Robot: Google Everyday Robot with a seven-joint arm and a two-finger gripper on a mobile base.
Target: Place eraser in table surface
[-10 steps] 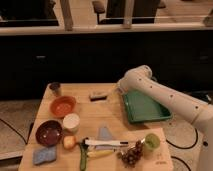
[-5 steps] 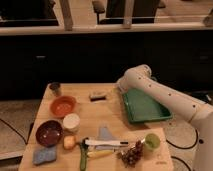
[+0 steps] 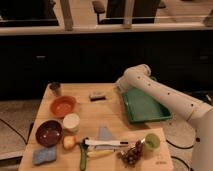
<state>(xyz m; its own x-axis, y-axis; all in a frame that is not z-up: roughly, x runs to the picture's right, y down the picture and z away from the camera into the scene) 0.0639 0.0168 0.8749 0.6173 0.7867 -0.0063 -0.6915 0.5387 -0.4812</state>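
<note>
My gripper [image 3: 120,87] hangs at the end of my white arm [image 3: 165,95], just over the far-left corner of the green tray [image 3: 145,106], fingers apart and gripping nothing. The eraser [image 3: 97,96] lies flat on the table surface [image 3: 112,114], just to the side of my gripper and not touching it, between the tray and the orange bowl [image 3: 63,106]. A small dark cup [image 3: 55,88] stands at the far corner. Nearer the front are a white cup [image 3: 71,122], a dark red bowl [image 3: 48,132], a blue-grey pad [image 3: 44,155], a green cup [image 3: 152,142] and grapes [image 3: 131,154].
</note>
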